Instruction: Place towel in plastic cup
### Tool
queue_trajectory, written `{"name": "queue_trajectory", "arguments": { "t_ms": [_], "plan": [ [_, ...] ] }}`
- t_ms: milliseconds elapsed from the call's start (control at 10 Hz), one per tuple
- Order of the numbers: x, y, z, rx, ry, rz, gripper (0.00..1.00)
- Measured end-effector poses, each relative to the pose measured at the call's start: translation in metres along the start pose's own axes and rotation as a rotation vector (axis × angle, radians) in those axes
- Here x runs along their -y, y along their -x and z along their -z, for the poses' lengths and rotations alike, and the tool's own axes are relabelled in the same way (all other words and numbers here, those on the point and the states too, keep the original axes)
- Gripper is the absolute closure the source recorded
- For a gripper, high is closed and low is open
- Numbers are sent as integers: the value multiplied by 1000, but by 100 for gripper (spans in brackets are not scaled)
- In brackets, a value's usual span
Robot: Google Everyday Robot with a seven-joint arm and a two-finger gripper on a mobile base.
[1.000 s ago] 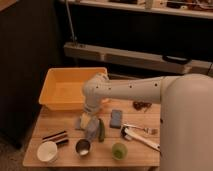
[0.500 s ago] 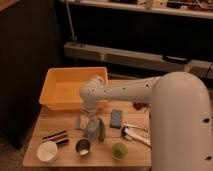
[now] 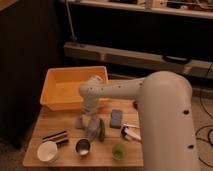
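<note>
Lying crumpled on the counter (image 3: 52, 120), the towel (image 3: 80, 121) is just beside the lowered gripper (image 3: 92, 128), whose state I cannot tell. White cup (image 3: 47, 151), steel cup (image 3: 82, 147) and green cup (image 3: 118, 150) stand nearer the front edge.

bare pale wood on the table (image 3: 55, 124), matt, with faint plank lines. smooth yellow plastic on the bin (image 3: 50, 85), softly shiny along the rim. hard white shell on the arm (image 3: 165, 100), smooth and lightly glossy. duller grey on the gripper (image 3: 92, 128), low over the table just in front of the bin. shiny bare metal on the small cup (image 3: 82, 146). matt white on the white cup (image 3: 47, 151). smooth plastic look on the green cup (image 3: 118, 150). soft and matt, cloth-like, on the grey-blue pad (image 3: 116, 118).
</note>
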Motion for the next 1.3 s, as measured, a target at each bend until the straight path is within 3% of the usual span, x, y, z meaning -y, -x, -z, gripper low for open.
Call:
{"name": "queue_trajectory", "arguments": {
  "t_ms": [300,500,700,800,1000,1200,1300],
  "plan": [
    [-2,1,5,-44,10,-35,81],
    [-3,0,26,-21,-5,-47,90],
    [-1,-1,61,24,-12,-61,90],
    [-2,-4,94,55,-14,-62,90],
    [-1,-16,139,89,-16,-66,90],
    [5,-47,195,113,-12,-72,90],
    [7,-70,213,108,-6,-74,90]
  ]
}}
